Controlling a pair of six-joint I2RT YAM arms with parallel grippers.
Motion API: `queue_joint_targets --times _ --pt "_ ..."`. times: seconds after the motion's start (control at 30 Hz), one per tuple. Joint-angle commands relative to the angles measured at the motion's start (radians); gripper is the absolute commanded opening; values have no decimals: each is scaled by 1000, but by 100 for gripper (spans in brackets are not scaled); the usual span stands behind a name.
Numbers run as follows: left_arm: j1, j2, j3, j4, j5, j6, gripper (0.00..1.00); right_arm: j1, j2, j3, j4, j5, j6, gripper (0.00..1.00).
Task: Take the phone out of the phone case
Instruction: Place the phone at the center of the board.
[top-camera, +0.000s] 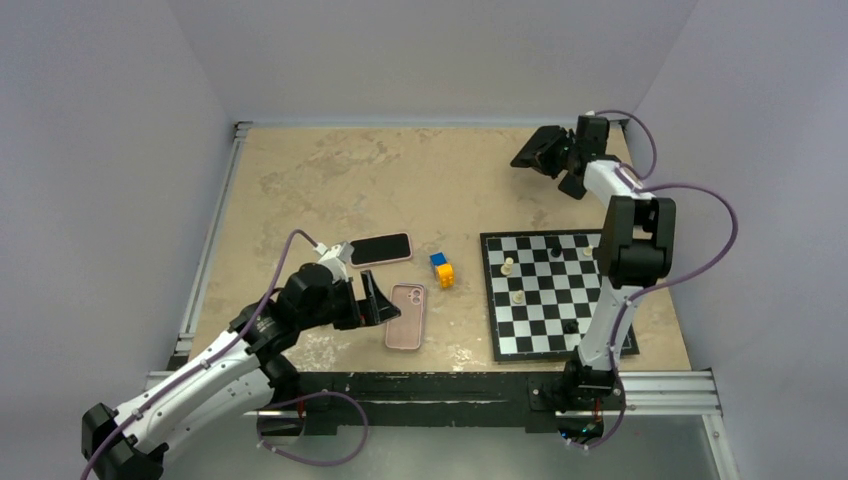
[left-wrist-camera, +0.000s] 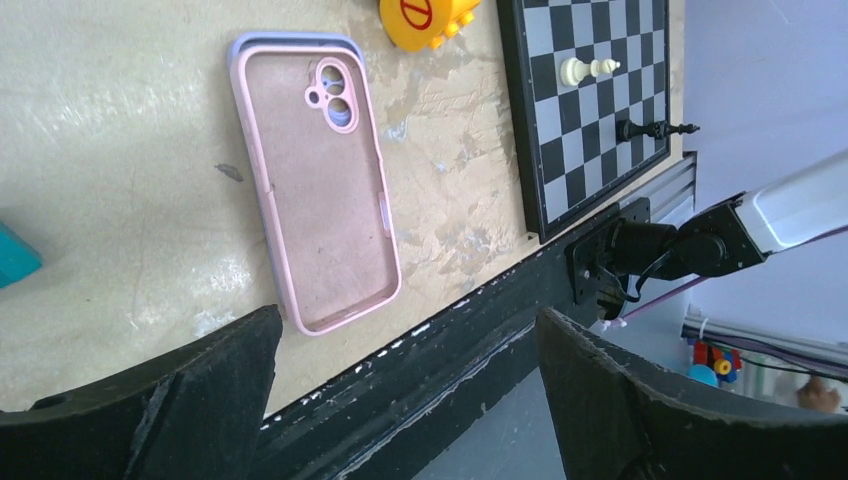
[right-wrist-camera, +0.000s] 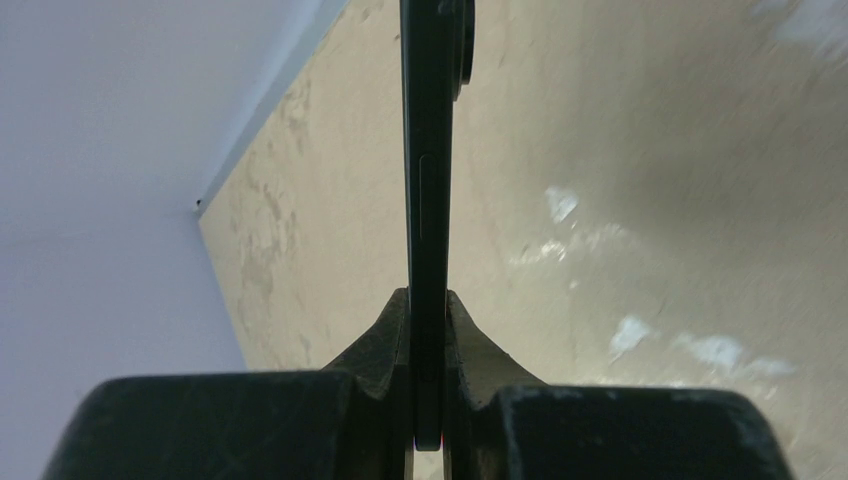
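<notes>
Item 1, left tool (top-camera: 374, 298): fingers spread wide, nothing held between them; positioned just left of the phone case

Item 2, handset with a pink rim (top-camera: 380, 248): laid flat on the worktop (top-camera: 330, 180), dark screen up, behind the left tool

Item 3, phone case (top-camera: 405, 316): pink, empty, laid flat with its inner face up (camera cut-out at the far end); placed near the front edge of the worktop

Item 4, toy blocks (top-camera: 442, 269): one blue and one yellow, touching, set between the case and the chessboard

Item 5, chessboard (top-camera: 555, 295): laid flat at right front; a few white and black pieces are scattered on it, all upright

Item 6, right tool (right-wrist-camera: 428, 320): clamped on the phone (right-wrist-camera: 430, 150), a thin dark slab seen edge-on between the fingers; phone is held clear of the worktop over the far right corner, well apart from its case
</notes>
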Motion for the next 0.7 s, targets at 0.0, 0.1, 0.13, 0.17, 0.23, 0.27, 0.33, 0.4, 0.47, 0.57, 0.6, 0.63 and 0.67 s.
queue_joint_targets --times 0.0,0.1,0.13,0.17,0.23,0.27,0.33,0.4,0.47,0.57,0.6,0.63,0.67 --pt "-3 -23 61 -49 -30 98 100 -23 120 210 -85 -103 -92 1" --pt "-3 -29 66 -45 -24 108 100 -42 171 271 -132 -83 -136 3" --pt "-3 -30 68 -47 -21 112 100 -49 176 272 -131 -78 -141 4" --pt "-3 -30 68 -47 -19 114 100 -58 180 268 -124 -77 -141 6" --pt "-4 -33 67 -45 -15 116 100 -77 195 259 -103 -91 -132 7" --pt "-3 -36 65 -41 -13 115 100 -90 205 259 -98 -102 -130 7" --pt "-4 -39 64 -38 -9 116 100 -103 226 261 -100 -111 -130 8" --pt "-3 -44 65 -36 -7 114 100 -111 239 262 -104 -107 -139 9" --pt "-3 -51 64 -38 -7 112 100 -120 247 260 -100 -105 -144 11" --pt "-3 -65 61 -38 -7 107 100 -132 267 271 -111 -99 -152 13" --pt "-3 -68 60 -38 -7 107 100 -135 275 279 -119 -99 -153 13" --pt "-4 -70 60 -39 -8 106 100 -138 282 283 -122 -100 -155 13" --pt "-4 -70 61 -39 -8 107 100 -140 286 285 -123 -100 -155 15"
